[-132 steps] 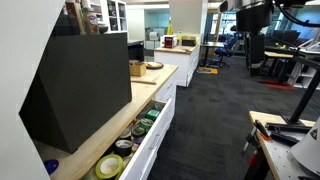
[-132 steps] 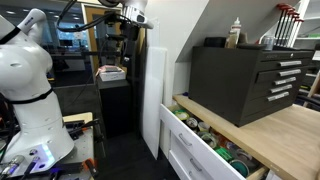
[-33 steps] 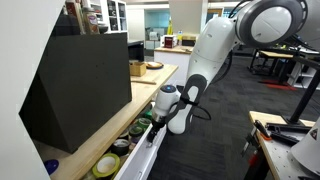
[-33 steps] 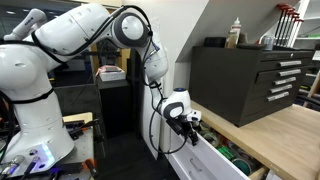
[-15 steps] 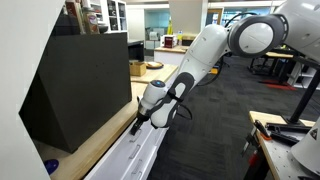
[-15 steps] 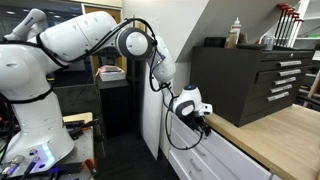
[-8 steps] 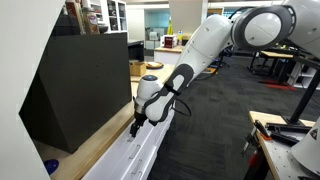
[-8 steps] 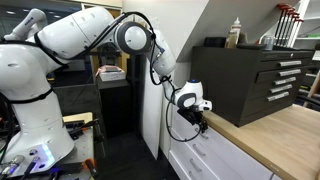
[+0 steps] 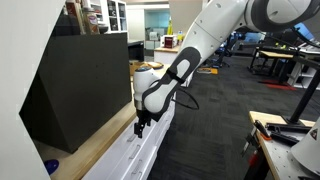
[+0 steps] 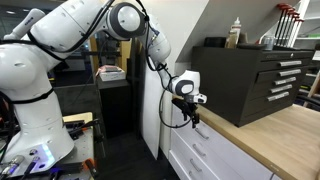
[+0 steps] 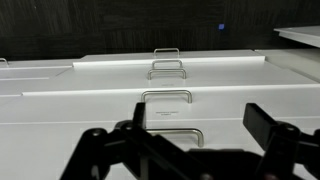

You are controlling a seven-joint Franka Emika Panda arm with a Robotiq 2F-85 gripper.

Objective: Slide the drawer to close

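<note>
1 white robot arm (image 9: 200, 45), reaching down to the counter edge in both exterior views. 1 big black metal tool chest (image 9: 85, 85) on 1 light wooden countertop (image 10: 275, 135). Below it, the white top drawer (image 10: 205, 143) is fully in, front flush with the other white fronts. Wrist view shows 5 thin metal U-shaped handles (image 11: 167, 97) stacked in a line. 1 black gripper (image 11: 195, 140) sits just in front of the drawer fronts, fingers (image 11: 275, 128) spread wide with nothing between them. Versus 8.8 s ago: the drawer was pulled out with tape rolls visible and the arm was parked away. Versus 0.5 s ago: the drawer is unchanged and the gripper has backed off slightly.
</note>
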